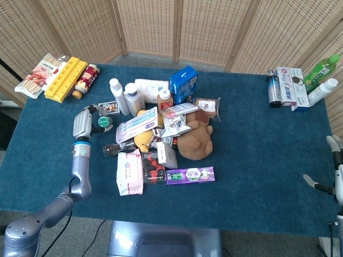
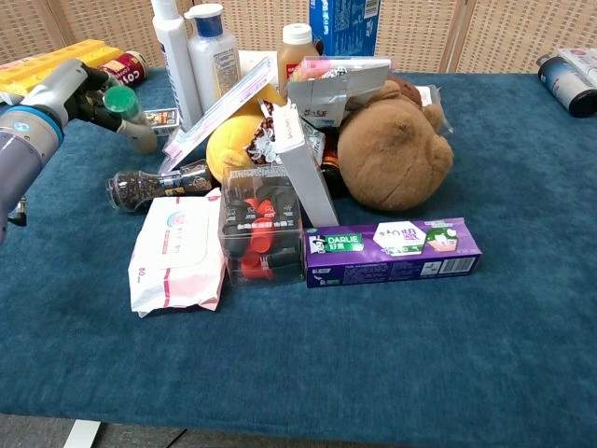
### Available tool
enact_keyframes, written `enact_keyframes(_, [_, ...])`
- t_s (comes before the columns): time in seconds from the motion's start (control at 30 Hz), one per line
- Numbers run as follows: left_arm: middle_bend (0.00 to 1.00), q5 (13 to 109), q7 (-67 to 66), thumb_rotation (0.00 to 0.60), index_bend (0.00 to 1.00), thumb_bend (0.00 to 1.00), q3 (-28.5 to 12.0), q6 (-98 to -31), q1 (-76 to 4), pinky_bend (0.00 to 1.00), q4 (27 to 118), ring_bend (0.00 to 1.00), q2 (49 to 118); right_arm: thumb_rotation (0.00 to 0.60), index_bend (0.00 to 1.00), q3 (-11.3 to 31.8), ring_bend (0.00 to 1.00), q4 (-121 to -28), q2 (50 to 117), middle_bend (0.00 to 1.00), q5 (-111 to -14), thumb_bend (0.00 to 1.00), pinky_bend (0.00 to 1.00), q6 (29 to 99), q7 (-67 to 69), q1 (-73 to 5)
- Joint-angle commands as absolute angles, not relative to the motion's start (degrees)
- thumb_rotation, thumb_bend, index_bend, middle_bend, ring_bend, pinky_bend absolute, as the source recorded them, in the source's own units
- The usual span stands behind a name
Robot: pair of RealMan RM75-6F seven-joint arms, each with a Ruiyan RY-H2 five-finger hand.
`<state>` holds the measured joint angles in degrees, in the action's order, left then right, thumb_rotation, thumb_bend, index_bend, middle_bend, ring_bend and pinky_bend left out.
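Note:
My left hand (image 1: pixel 82 124) (image 2: pixel 63 89) is at the left side of the pile, its fingers curled around a small green-capped bottle (image 1: pixel 102 122) (image 2: pixel 119 99), which leans toward the hand. Just behind the bottle lies a small box (image 1: pixel 110 107). A pepper grinder (image 1: pixel 111 150) lies on its side in front of it. My right hand (image 1: pixel 333 174) hovers at the table's right edge, far from everything, fingers spread and empty. It does not show in the chest view.
The central pile holds a brown plush (image 1: pixel 195 140), purple toothpaste box (image 1: pixel 190 175), wipes packet (image 1: pixel 129 172), white bottles (image 1: pixel 124 96) and a blue box (image 1: pixel 183 84). A yellow tray (image 1: pixel 65 78) with snacks sits back left. Bottles and boxes (image 1: pixel 292 85) stand back right.

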<state>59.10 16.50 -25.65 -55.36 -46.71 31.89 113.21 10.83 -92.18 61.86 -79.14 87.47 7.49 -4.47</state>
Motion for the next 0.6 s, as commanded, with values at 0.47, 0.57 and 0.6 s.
enact_keyframes(0.47, [0.74, 61.7, 15.2, 0.6, 0.83, 0.04, -27.6, -66.0, -44.6, 0.64, 41.6, 0.58, 108.2, 0.6, 0.0, 10.5, 0.0, -93.3, 61.8, 0.0, -80.2, 0.0, 0.0, 88.0, 7.1, -4.3])
enact_keyframes(0.57, [0.73, 61.3, 11.8, 0.6, 0.83, 0.04, -28.1, -68.4, -42.1, 0.64, 51.0, 0.58, 103.7, 0.6, 0.0, 10.3, 0.0, -93.5, 61.8, 0.0, -80.5, 0.0, 0.0, 88.0, 6.9, -4.3])
enact_keyframes(0.6, [0.73, 61.0, 10.4, 0.6, 0.83, 0.04, -28.2, -69.0, -41.3, 0.64, 54.3, 0.58, 102.2, 0.6, 0.0, 10.3, 0.0, -93.6, 61.8, 0.0, -80.7, 0.0, 0.0, 88.0, 6.8, -4.3])
